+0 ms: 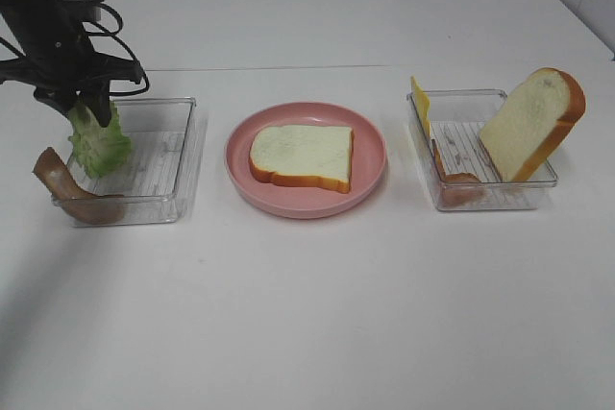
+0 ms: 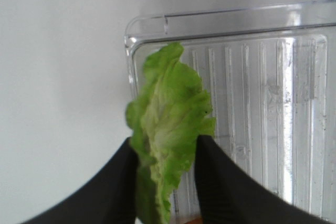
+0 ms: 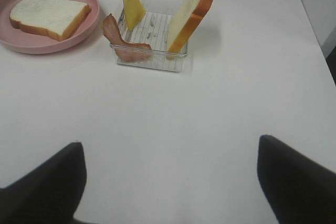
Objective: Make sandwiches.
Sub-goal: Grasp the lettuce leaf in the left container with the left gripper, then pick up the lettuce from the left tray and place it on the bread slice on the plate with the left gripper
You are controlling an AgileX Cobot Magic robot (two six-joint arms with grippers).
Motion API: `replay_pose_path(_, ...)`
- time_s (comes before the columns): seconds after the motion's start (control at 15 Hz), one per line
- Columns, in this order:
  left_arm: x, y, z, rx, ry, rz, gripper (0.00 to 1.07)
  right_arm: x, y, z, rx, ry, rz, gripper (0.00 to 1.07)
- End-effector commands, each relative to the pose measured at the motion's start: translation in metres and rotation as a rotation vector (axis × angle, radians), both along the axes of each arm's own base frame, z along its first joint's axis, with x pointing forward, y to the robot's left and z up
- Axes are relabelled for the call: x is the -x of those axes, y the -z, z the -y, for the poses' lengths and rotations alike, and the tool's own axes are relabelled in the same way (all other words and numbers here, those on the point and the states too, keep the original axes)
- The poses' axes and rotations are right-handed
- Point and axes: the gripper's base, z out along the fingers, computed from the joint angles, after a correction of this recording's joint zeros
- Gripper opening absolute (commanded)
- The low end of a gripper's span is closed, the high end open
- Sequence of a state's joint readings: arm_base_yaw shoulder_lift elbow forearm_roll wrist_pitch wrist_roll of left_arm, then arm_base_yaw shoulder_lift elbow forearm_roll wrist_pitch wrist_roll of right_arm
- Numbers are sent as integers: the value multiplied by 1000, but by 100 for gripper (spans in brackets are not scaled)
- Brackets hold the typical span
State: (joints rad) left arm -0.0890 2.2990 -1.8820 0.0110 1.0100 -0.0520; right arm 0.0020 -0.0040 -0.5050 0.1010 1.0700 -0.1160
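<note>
My left gripper (image 1: 85, 103) is shut on a green lettuce leaf (image 1: 99, 141) that hangs at the far left corner of the left clear tray (image 1: 183, 156). In the left wrist view its black fingers (image 2: 220, 182) press both sides of the lettuce leaf (image 2: 168, 108). A bacon strip (image 1: 67, 189) leans on that tray's near left wall. One bread slice (image 1: 303, 154) lies flat on the pink plate (image 1: 307, 206) in the middle. My right gripper (image 3: 169, 144) is open and holds nothing, set back from the right tray (image 3: 152, 61); the high view does not show it.
The right tray (image 1: 480, 201) holds a bread slice (image 1: 533, 127) leaning on its right wall, a yellow cheese slice (image 1: 420, 103) standing at its far left corner, and a bacon strip (image 1: 459, 184) at its near left. White tabletop surrounds the trays and plate.
</note>
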Motion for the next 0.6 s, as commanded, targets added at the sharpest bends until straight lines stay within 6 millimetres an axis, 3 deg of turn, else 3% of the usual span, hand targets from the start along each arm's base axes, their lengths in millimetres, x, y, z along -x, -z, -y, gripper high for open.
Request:
replay_pose_path(0.07, 3, 2, 1, 10, -10, -24, 8, 1, 0, 0, -2, 11, 19, 78)
replay_pose_path(0.2, 4, 2, 1, 10, 6, -43, 0, 1, 0, 0, -2, 11, 19, 78)
replay_pose_path(0.47, 6, -6, 3, 22, 5, -35, 0, 1, 0, 0, -2, 11, 19, 78)
replay_pose_path(0.6, 3, -31, 4, 44, 1, 37, 0, 1, 0, 0, -2, 11, 19, 78)
